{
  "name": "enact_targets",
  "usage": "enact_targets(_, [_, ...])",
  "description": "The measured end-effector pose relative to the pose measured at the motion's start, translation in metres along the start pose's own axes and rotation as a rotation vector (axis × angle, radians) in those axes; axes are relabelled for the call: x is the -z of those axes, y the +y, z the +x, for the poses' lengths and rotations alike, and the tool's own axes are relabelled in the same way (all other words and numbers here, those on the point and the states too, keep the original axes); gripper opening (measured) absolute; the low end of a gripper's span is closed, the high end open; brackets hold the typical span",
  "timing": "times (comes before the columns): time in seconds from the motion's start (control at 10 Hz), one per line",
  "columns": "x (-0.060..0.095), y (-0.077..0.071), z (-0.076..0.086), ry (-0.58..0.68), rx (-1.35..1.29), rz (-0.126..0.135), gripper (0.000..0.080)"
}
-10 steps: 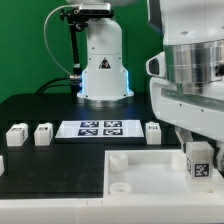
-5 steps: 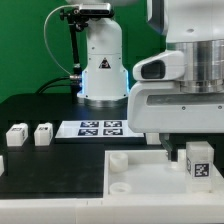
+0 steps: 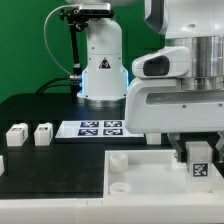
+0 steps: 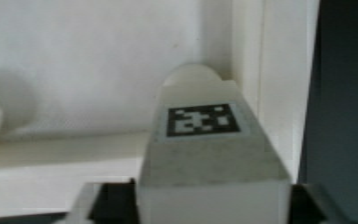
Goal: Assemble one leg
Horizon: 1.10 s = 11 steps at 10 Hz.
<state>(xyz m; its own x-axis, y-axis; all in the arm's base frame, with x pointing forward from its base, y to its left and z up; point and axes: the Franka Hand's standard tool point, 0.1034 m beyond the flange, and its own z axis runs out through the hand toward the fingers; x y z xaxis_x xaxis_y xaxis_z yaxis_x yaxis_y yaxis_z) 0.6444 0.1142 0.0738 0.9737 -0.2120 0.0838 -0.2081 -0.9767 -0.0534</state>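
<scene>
Start at the exterior view's left, where you have two spare white pegs sitting side by side on the black table, well apart from the jaws, and next to them the marker board, also far off to the side of the jaws. Move across and you reach the white tray, its near part carrying a raised socket; the gripper hangs over the tray's far end, at the exterior view's right. The leg sits between the jaws with its tag facing you, and in the wrist view you see the leg running straight out from between the two dark fingers, so you can take it that the jaws are narrow and clamped on it. Your risk, as I judge it, is at seating: the leg itself hides the target socket, so if the leg is off-centre it could catch the rim, tilt in the grip or slip free. Watch too for the fingers pressing on the tray wall beside the jaws.
</scene>
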Motion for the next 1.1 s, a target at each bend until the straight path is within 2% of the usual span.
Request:
enact_targets(0.1, [-0.0002,0.0004,-0.0001,-0.001,-0.065,0.0,0.0291])
enact_targets(0.3, [-0.001,0.0029,0.0002,-0.014,-0.403,-0.003,0.0291])
enact_targets(0.4, [-0.0019,0.0051,0.0012,-0.032,-0.579,0.004,0.0291])
enact_targets(0.6, [-0.002,0.0088,-0.0006,-0.07,-0.939,0.036,0.0291])
enact_targets(0.9, [-0.0016,0.0054,-0.004,-0.077,-1.358,0.008,0.0294])
enact_targets(1.1, [-0.001,0.0036,-0.005,-0.072,-1.479,-0.002,0.0294])
